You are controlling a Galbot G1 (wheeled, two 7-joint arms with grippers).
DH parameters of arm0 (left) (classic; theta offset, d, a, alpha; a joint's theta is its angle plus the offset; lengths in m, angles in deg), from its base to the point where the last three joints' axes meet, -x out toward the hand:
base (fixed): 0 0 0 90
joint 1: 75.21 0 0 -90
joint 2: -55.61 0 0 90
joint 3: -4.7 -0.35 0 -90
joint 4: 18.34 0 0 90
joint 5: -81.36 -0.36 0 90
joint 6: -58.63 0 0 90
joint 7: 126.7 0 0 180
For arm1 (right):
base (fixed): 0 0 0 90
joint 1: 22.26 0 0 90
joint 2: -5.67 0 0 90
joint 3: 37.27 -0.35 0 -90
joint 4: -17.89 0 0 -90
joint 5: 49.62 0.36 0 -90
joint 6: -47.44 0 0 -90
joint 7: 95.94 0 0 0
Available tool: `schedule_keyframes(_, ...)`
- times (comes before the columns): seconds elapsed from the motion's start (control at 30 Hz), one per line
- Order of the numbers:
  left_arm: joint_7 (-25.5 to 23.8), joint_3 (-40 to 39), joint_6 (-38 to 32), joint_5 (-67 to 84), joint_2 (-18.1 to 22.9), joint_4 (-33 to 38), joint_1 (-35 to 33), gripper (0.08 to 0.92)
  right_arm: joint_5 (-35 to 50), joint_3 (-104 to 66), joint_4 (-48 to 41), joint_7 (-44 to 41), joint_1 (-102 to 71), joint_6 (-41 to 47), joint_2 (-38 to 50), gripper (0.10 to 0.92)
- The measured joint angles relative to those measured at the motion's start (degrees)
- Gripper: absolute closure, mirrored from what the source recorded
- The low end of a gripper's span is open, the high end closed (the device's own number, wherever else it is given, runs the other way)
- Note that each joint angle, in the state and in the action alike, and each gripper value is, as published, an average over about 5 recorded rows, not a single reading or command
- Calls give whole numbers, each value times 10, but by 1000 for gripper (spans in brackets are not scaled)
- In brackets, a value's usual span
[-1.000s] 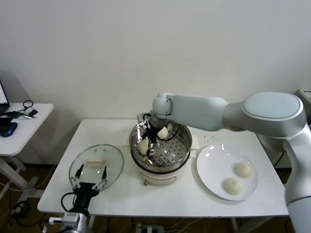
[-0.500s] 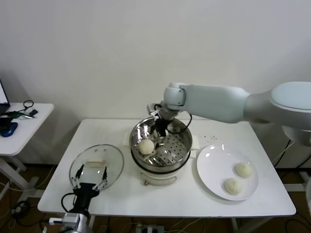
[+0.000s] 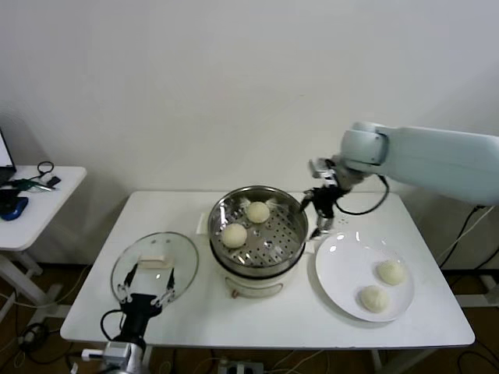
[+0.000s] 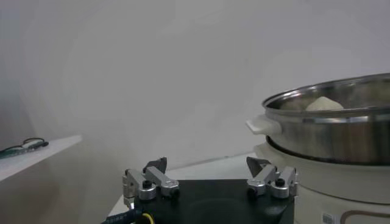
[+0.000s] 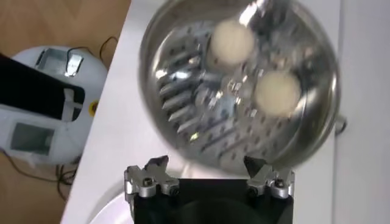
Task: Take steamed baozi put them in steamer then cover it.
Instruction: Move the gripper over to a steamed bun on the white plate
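White table point(image 3: 265, 327); round white plate point(image 3: 343, 280) at its right; side table point(image 3: 47, 195) far left.

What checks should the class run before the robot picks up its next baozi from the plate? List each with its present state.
1. Right hand empty, fingers open: ok.
2. Right hand clear of the steamer rim, between steamer and plate: ok.
3. Two baozi already resting in the steamer, room left: ok.
4. Two baozi on the plate, apart and unobstructed: ok.
5. Cover lying on the table left of the steamer, off the path: ok.
6. Left hand parked open near the cover: ok.
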Motion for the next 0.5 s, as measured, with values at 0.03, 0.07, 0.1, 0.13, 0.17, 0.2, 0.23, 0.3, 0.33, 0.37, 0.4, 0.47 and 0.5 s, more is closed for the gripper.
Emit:
schedule_keyframes(0.03, 0, 0, 0, 0, 0, 0, 0, 177, -11, 1, 6, -3, -2, -2, 16, 203)
schedule_keyframes(0.07, 0, 0, 1, -1, 1, 1, 0, 177, -22, 1, 11, -5, -4, -4, 32, 203)
schedule_keyframes(0.1, 0, 0, 1, -1, 1, 1, 0, 177, -34, 1, 15, -8, -8, -6, 46, 203)
schedule_keyframes(0.13, 0, 0, 1, -2, 2, 2, -1, 177, -46, 0, 19, -10, -14, -9, 61, 203)
schedule_keyframes(0.17, 0, 0, 1, -2, 2, 2, -1, 177, -59, -2, 22, -11, -21, -11, 75, 203)
schedule_keyframes(0.2, 1, 0, 1, -3, 3, 3, -2, 177, -71, -5, 24, -13, -29, -13, 87, 203)
schedule_keyframes(0.23, 1, 0, 1, -3, 4, 3, -2, 177, -84, -9, 26, -14, -38, -14, 100, 203)
schedule_keyframes(0.3, 1, 1, 1, -4, 6, 4, -4, 177, -110, -21, 28, -16, -61, -17, 122, 203)
schedule_keyframes(0.33, 1, 1, 1, -5, 7, 4, -5, 177, -123, -28, 29, -17, -74, -19, 132, 203)
schedule_keyframes(0.37, 1, 2, 1, -5, 7, 5, -6, 177, -135, -35, 29, -17, -89, -20, 141, 203)
schedule_keyframes(0.4, 1, 2, 1, -5, 8, 5, -7, 177, -147, -44, 28, -18, -103, -22, 148, 203)
schedule_keyframes(0.47, 1, 4, 1, -6, 9, 5, -8, 177, -169, -63, 25, -19, -135, -25, 160, 203)
schedule_keyframes(0.5, 1, 4, 1, -6, 10, 5, -8, 177, -179, -72, 23, -19, -151, -26, 165, 203)
